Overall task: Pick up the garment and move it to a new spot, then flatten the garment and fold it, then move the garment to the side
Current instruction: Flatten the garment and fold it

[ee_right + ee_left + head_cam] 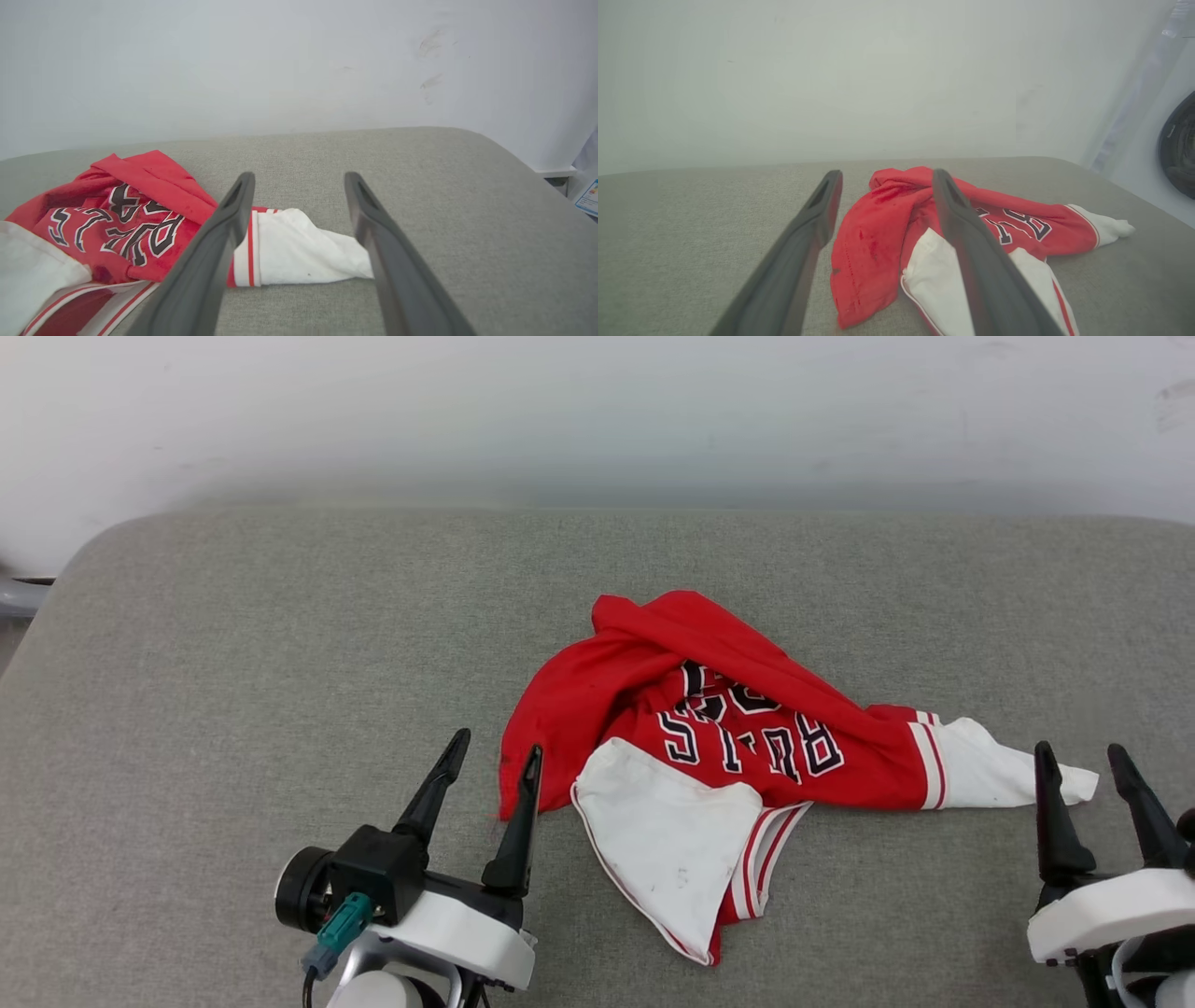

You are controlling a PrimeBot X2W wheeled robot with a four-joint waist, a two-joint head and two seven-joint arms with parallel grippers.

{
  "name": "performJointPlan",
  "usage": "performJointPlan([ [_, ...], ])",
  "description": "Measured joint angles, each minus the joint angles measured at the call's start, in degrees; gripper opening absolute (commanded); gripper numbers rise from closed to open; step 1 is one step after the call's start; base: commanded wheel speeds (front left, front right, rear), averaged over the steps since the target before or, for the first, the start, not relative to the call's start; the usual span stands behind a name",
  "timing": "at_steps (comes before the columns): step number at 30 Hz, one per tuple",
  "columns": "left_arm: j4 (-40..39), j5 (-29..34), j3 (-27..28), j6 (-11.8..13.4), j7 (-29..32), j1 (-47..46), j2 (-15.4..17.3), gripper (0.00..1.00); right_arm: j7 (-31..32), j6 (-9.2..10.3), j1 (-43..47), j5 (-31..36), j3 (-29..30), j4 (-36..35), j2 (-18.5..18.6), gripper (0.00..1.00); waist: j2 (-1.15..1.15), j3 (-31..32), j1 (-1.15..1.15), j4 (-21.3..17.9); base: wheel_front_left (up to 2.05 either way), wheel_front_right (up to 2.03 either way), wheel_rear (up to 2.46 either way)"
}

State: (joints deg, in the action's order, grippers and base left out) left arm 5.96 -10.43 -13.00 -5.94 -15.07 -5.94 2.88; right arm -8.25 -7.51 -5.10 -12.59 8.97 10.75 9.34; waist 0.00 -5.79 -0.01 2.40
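The garment (719, 728), a red jersey with white sleeves, striped trim and black-and-white lettering, lies crumpled near the middle of the grey padded table (280, 635). One white sleeve points right, another lies at the front. My left gripper (495, 751) stands open at the garment's left hem, nothing between its fingers. In the left wrist view the garment (873, 242) lies just beyond the open left gripper (885, 179). My right gripper (1081, 756) is open just in front of the right sleeve's tip. The right wrist view shows that white sleeve (299, 252) between and beyond the open right gripper (300, 179).
A pale wall (597, 420) runs behind the table. The table's rounded corners show at the far left and far right. A dark round object (1178, 144) stands past the table's right end in the left wrist view.
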Motion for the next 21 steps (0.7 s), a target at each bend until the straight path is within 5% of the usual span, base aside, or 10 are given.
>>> performJointPlan([
  [7,3.8,0.2,-2.9,-1.1,0.3,-2.2,1.0,1.0,0.0,-0.01,1.6,1.0,0.5,-3.3,-2.1,1.0,0.0,-1.4,0.0,-1.6,0.0,0.0,0.0],
  [21,4.4,-7.6,-15.7,-1.5,31.9,-18.3,10.3,1.0,1.1,0.0,1.5,2.3,-1.0,-5.7,-3.7,1.0,0.0,-6.8,0.01,-4.7,0.0,0.0,0.0],
])
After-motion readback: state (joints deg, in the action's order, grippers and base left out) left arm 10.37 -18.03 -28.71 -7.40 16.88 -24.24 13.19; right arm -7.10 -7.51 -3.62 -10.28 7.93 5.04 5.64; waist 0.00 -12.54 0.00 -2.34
